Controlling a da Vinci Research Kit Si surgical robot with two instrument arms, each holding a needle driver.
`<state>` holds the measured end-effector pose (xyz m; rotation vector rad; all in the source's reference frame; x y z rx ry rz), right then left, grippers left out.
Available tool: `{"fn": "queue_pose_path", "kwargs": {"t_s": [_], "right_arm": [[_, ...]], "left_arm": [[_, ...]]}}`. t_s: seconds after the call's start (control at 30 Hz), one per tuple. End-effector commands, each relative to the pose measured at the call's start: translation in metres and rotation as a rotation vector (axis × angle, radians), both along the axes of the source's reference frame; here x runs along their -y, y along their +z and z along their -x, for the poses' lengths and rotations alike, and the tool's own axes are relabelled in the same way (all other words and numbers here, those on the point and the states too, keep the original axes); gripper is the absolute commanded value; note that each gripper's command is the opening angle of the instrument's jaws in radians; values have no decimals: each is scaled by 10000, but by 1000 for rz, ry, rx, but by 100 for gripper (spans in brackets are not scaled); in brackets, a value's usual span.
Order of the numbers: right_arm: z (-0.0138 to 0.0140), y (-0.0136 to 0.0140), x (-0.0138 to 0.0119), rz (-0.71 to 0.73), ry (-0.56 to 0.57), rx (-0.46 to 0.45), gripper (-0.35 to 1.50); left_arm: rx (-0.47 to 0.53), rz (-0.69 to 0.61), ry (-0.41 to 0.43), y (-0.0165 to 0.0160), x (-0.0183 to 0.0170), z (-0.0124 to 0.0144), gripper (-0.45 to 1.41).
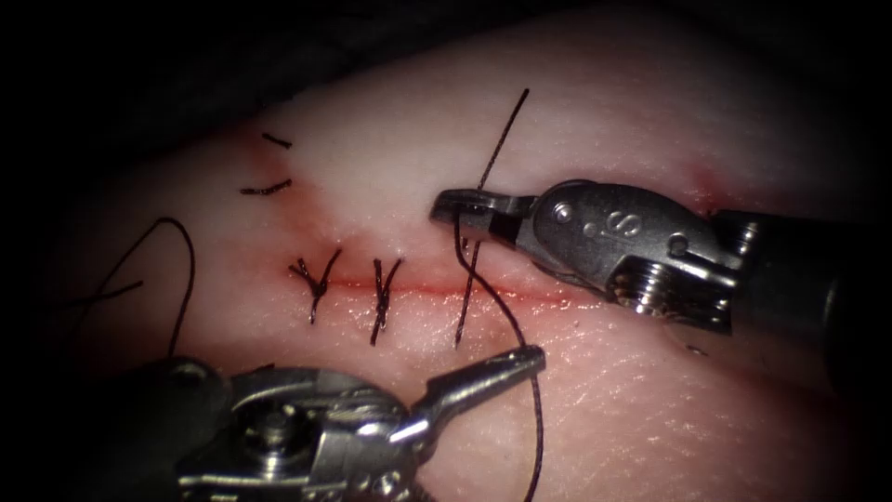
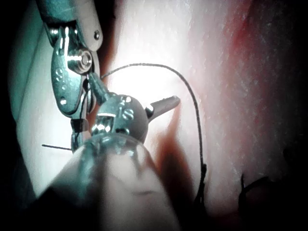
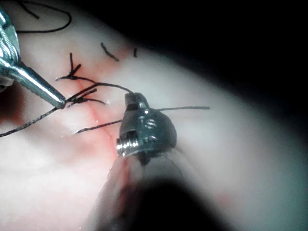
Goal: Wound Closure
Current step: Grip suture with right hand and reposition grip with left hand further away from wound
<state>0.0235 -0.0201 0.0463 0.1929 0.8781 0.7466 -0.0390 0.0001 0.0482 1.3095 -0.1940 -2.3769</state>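
The left tool (image 1: 520,361) fingers are open and the right tool (image 1: 460,209) fingers grip the thread (image 1: 520,325) over the tissue's (image 1: 650,112) cut (image 1: 427,290).

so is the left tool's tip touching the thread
Touching. In the endoscope view the left tool has its jaws open, with one tip at the thread below the cut; the right wrist view shows thread meeting its tip.

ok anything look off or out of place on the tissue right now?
Two cut ends of thread lie loose on the tissue above the cut, left of the right tool. Otherwise tidy: two knotted stitches cross the cut. Only the right tool grips the thread.
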Motion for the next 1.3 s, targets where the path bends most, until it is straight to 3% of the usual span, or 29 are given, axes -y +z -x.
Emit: {"fn": "queue_pose_path", "kwargs": {"t_s": [0.03, 0.4, 0.63, 0.7, 0.77, 0.8, 0.97, 1.07, 1.3], "right_arm": [[-12, 6, -10, 3, 9, -4, -35], [-15, 28, 0, -18, 14, 11, -35], [-17, 23, 2, -20, 13, 8, -35], [-17, 22, 3, -20, 13, 8, -35], [-18, 21, 4, -20, 13, 8, -35], [-18, 21, 4, -20, 13, 8, -35], [-18, 19, 6, -21, 12, 7, -35], [-18, 18, 7, -23, 9, 7, -35], [-11, 7, 12, -22, 7, -8, -35]], "left_arm": [[5, 16, -2, 1, -9, 7, 106], [100, 217, 108, -31, 7, 26, 98], [109, 251, 136, -35, 15, 19, 68], [103, 254, 135, -30, 13, 17, 52], [98, 256, 133, -26, 12, 16, -26], [92, 258, 130, -24, 10, 16, -45], [18, 271, 118, -16, 6, 16, -45], [-9, 242, 174, -17, 4, 14, -45], [38, 243, 117, -30, -8, -23, -45]]}}
